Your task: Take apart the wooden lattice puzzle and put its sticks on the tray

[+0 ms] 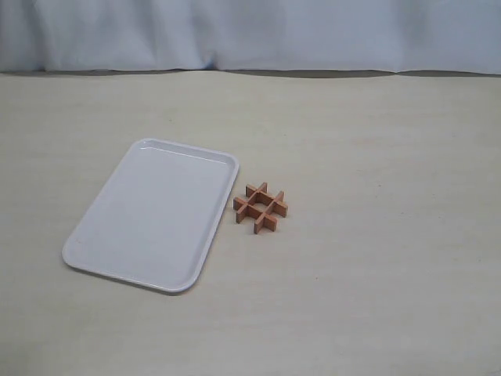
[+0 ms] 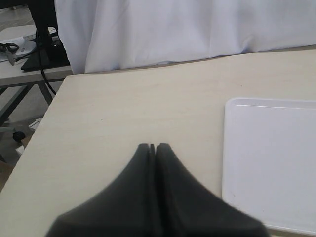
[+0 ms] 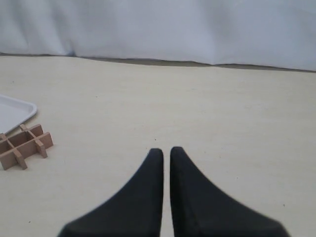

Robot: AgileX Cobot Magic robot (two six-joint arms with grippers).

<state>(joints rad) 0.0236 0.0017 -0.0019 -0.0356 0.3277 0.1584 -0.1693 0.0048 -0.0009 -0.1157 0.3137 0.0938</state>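
Left wrist view: left gripper [image 2: 152, 146] pressed together, empty, tray [image 2: 269, 163] beside it.
Right wrist view: right gripper [image 3: 166, 150] pressed together, empty.
Table [image 1: 376, 274]: beige; puzzle [image 1: 261, 207] assembled, just right of tray.
Far: white curtain [image 1: 250, 31].

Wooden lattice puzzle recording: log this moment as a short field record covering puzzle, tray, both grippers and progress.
puzzle: wooden lattice puzzle, fully assembled, on the table just right of the tray in the exterior view
tray: tray, white, nothing on it
left gripper: left gripper, shut, empty, over bare table beside the tray
right gripper: right gripper, shut, empty, apart from the puzzle
progress: nothing taken apart yet
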